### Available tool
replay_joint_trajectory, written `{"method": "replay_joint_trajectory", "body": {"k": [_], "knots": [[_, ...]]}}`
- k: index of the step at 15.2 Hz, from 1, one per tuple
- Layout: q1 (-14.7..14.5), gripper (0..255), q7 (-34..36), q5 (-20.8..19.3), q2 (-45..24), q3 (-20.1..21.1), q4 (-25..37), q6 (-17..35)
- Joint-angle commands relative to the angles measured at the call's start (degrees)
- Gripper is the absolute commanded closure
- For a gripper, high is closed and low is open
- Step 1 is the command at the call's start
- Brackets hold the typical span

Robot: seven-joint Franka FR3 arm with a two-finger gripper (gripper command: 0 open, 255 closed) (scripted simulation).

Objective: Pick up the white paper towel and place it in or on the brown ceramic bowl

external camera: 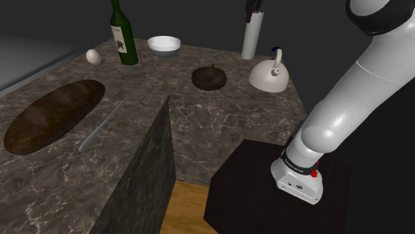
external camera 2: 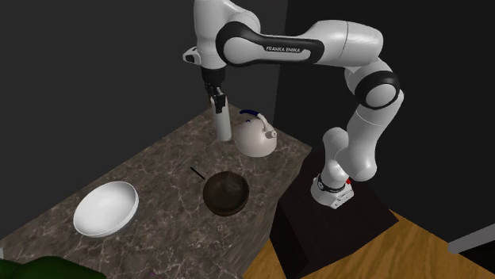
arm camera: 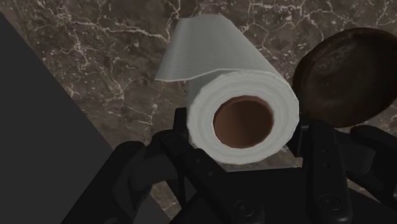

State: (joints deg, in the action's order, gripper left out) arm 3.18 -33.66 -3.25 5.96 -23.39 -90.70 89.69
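A white paper towel roll with a brown core stands upright at the back of the marble counter, beside a white kettle. My gripper comes down over its top end, and the black fingers press against both sides of the roll. In the shoulder view the gripper sits above the roll; in the second exterior view the gripper caps the roll. The dark brown bowl rests on the counter a short way in front of the roll.
A white bowl, a green bottle and an egg line the counter's far side. A brown loaf and a knife lie at the shoulder view's left. The dark stand is at the lower right.
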Motion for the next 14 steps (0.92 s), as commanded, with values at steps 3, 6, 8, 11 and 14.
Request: {"method": "replay_joint_trajectory", "body": {"k": [3,6,8,11,14], "knots": [[0.09,255,-0.48,0.54,-1.37,-0.23,4.65,-3.41],[0.22,255,-0.92,1.08,-2.69,-0.48,8.54,-6.06],[-1.08,255,1.83,0.74,-2.19,1.08,9.33,-7.4],[-2.99,255,5.86,0.48,-2.01,3.34,11.16,-9.54],[-4.82,255,9.78,0.46,-2.52,5.54,13.82,-11.86]]}}
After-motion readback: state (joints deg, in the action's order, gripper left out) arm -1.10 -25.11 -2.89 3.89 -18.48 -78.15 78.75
